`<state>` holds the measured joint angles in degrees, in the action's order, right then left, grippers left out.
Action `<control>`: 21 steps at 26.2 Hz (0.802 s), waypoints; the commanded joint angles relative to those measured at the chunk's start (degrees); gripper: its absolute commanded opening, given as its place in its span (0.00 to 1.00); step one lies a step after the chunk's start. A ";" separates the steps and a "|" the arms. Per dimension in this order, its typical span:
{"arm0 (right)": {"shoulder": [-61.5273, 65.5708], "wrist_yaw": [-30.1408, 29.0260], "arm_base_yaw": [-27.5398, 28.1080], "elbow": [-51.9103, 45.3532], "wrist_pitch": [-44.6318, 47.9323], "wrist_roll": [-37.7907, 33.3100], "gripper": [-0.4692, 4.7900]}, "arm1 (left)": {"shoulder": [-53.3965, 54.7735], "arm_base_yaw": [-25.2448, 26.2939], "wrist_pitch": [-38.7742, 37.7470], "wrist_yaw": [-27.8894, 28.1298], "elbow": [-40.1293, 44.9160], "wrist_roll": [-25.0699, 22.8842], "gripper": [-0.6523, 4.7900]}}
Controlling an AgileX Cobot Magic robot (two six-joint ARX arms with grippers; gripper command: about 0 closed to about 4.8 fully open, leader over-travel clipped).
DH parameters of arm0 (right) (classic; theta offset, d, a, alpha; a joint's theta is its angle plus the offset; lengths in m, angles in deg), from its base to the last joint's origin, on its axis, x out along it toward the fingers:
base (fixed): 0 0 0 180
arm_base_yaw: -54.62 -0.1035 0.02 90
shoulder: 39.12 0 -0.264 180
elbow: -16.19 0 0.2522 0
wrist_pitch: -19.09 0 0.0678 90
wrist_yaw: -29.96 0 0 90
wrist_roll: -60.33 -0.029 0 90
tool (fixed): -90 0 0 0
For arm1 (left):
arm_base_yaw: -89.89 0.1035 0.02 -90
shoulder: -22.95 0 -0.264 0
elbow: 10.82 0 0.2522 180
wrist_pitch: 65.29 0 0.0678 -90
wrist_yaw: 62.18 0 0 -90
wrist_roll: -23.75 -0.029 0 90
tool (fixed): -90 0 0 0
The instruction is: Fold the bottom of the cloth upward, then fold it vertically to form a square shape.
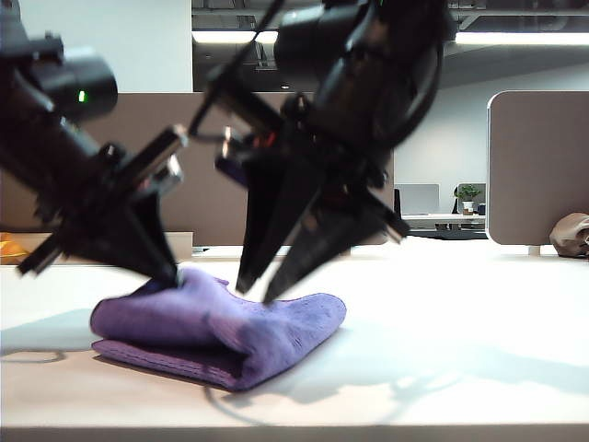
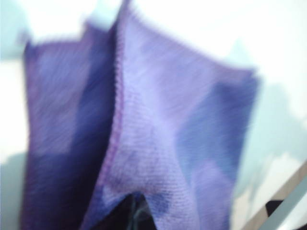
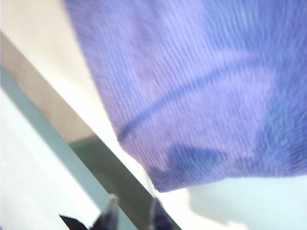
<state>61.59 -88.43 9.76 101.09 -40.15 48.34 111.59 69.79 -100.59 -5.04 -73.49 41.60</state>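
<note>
The cloth [image 1: 221, 327] lay folded on the tabletop [image 1: 460, 368]. The left gripper [image 1: 170, 274], at its ten o'clock edge, had its fingers pinched closed on a raised fold. The right gripper [image 1: 258, 287] hovered at twelve o'clock, fingers [image 1: 247, 276] slightly parted, holding nothing.

table [image 1: 479, 359]: white, wide, bare at the right
lump [image 1: 571, 235]: brownish-grey, at the far right edge of the table
divider [image 1: 538, 166]: pale panel with rounded corners, behind the lump
plant [image 1: 467, 193]: small, green, on a far desk
monitor [image 1: 419, 198]: just left of the plant
orange thing [image 1: 11, 247]: far left, partly cut off
ceiling lights [image 1: 515, 39]: bright strips
</note>
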 commanded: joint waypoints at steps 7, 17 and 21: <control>-1.53 0.20 0.11 -0.04 0.96 0.26 0.13 | -4.52 0.04 -5.05 6.32 -2.10 1.97 0.11; -2.58 0.20 0.13 -0.04 0.96 2.91 0.08 | -7.52 0.00 -7.89 6.86 -2.05 -1.36 0.11; -9.05 3.04 0.17 -0.04 5.14 4.17 0.08 | -17.99 0.00 -5.46 8.90 -2.05 0.66 0.11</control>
<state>54.35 -86.52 9.95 100.83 -37.35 51.97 95.37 69.74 -107.54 3.05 -75.28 41.49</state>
